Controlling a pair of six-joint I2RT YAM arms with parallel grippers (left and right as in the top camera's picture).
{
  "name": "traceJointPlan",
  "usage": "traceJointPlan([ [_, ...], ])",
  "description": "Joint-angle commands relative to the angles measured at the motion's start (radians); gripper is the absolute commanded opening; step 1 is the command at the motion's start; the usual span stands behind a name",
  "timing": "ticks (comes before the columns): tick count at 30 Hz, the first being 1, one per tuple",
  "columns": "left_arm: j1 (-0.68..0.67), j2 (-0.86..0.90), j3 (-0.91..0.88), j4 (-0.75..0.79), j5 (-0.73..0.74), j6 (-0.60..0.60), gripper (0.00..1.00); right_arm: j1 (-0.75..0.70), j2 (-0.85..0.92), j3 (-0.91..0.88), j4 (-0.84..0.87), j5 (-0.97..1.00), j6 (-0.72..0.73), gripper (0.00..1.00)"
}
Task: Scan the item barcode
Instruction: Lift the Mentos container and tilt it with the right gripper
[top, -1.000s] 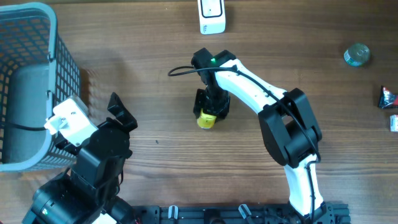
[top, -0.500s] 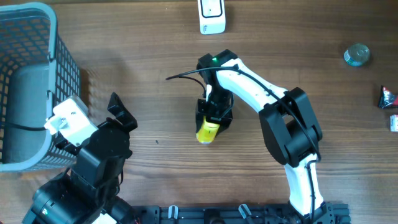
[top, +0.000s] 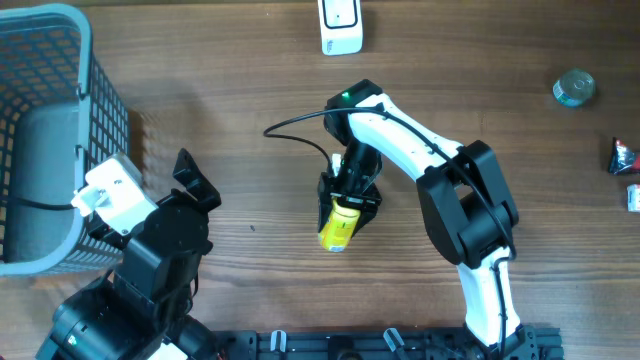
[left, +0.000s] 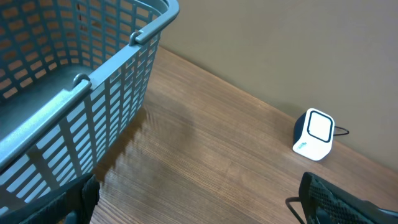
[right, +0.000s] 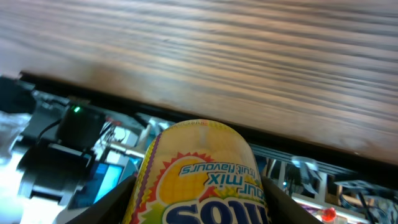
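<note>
**Desk:** Where's the item right now?

**Me:** In my right gripper (top: 349, 200). The yellow tube (top: 337, 228) is clamped between the two fingers, with the jaws part-closed against its sides. From overhead, the fingers hold its upper half. The yellow end sticks out past the fingertips, toward the arm bases.

**Desk:** What does the wrist camera give you?

**Me:** On the right wrist view the tube fills the bottom centre, with dark fingers (right: 115, 205) pressed against both flanks. The label reads upside down: "sour mix fruit flavours". The rounded end points away from the camera, toward the near edge of the table (right: 249, 56).

**Desk:** Is it off the wood?

**Me:** I can't tell how much clearance it has.

**Desk:** And the scanner?

**Me:** The white scanner (top: 341, 27) stands at the far edge of the table. It is well apart from the tube and roughly in line with it. The tube is over the middle of the table, its length tilted slightly off that line.

**Desk:** Your other arm?

**Me:** My left gripper (left: 199, 190) is spread wide and holds nothing. Its fingers show only at the bottom corners of the left wrist view. It sits just beside the blue basket (top: 100, 95) on the left side, well apart from the tube.

**Desk:** Anything else out there?

**Me:** There's a round tin (top: 574, 88) and some small packets (top: 623, 157) at the right edge, well apart from the gripper.
</note>
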Motion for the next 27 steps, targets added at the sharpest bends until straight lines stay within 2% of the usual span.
traceJointPlan([
  [1, 0.005, -0.006, -0.001, -0.004, 0.017, -0.017, 1.00, -0.002, 0.021, -0.003, -0.002, -0.124, -0.064, 0.33],
  [11, 0.005, -0.006, -0.001, -0.004, 0.021, -0.017, 1.00, -0.005, 0.021, -0.003, 0.071, -0.151, -0.051, 0.34],
  [27, 0.005, -0.005, -0.001, -0.003, 0.021, -0.017, 1.00, -0.011, 0.021, -0.003, 0.092, -0.151, -0.035, 0.34],
])
